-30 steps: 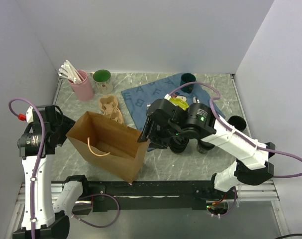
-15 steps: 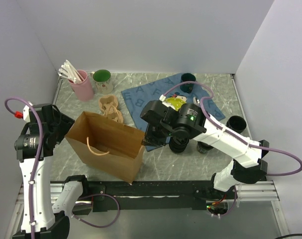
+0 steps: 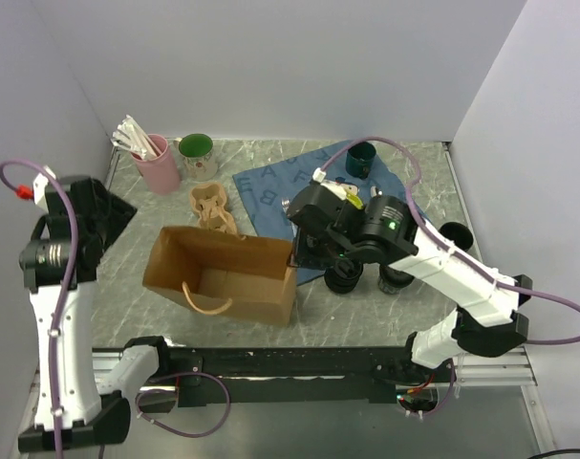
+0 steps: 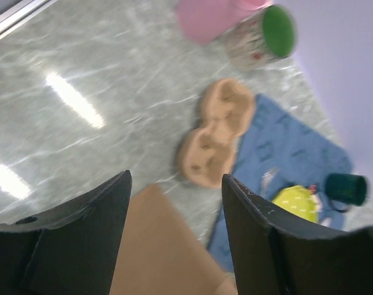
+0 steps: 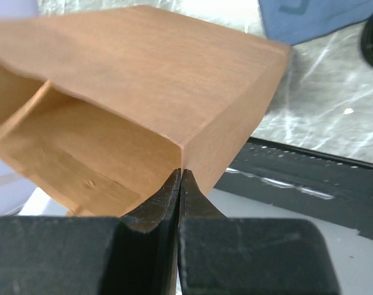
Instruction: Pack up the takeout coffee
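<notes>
A brown paper bag (image 3: 223,277) stands open on the marble table, its mouth up. My right gripper (image 3: 295,256) is shut on the bag's right rim corner; in the right wrist view the fingertips (image 5: 181,173) pinch the paper edge of the bag (image 5: 174,80). Two black ribbed takeout coffee cups (image 3: 345,276) (image 3: 397,278) stand just right of the bag, partly under the right arm. My left gripper (image 3: 118,215) hangs open above the table, left of the bag and apart from it; in its wrist view the gripper (image 4: 177,178) holds nothing, with the bag's corner (image 4: 161,246) below.
A tan cup carrier (image 3: 211,206) (image 4: 217,138) lies behind the bag. A blue cloth (image 3: 280,186) carries a dark green mug (image 3: 361,158) and a yellow thing (image 4: 297,200). A pink cup of sticks (image 3: 156,163), a green-lined mug (image 3: 196,153) and another dark cup (image 3: 455,235) stand around.
My right gripper closed on the bag's rim and the bag swung round, squarer to the table edge. The left arm rose and drew back left, away from the bag.
</notes>
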`<action>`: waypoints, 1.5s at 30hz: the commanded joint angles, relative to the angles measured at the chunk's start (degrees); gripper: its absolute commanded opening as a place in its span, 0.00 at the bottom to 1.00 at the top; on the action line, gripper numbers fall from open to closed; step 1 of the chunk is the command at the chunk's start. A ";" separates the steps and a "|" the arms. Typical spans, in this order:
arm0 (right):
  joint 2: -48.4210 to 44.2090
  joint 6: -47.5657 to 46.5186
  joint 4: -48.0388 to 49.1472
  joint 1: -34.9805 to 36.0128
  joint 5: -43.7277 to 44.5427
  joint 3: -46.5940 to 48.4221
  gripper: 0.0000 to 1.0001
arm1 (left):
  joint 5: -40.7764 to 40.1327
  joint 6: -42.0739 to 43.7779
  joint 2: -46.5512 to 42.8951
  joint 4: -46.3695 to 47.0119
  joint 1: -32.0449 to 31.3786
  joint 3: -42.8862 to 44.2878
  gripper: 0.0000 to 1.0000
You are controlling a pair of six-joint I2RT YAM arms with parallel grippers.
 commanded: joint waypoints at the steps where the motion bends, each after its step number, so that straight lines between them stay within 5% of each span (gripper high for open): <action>1: -5.14 -6.04 -11.21 -1.83 0.35 -2.89 0.00 | 5.03 0.17 3.85 3.73 -0.18 5.56 0.66; 15: -14.90 -20.72 -6.11 -6.14 -8.36 -17.05 0.00 | 8.37 12.30 9.38 11.29 -0.27 -7.18 0.63; 22: -14.20 -20.99 -7.52 -6.67 -8.80 -15.82 0.00 | 16.63 16.96 14.20 18.93 -0.88 -11.49 0.60; 37: -11.12 -13.61 -12.88 -6.67 -8.62 -4.94 0.00 | 14.98 19.43 25.18 23.43 -10.29 -7.39 0.58; 45: -10.68 -13.17 -12.79 -6.76 -8.10 -4.48 0.00 | 13.74 15.21 30.21 25.52 -11.96 -6.13 0.45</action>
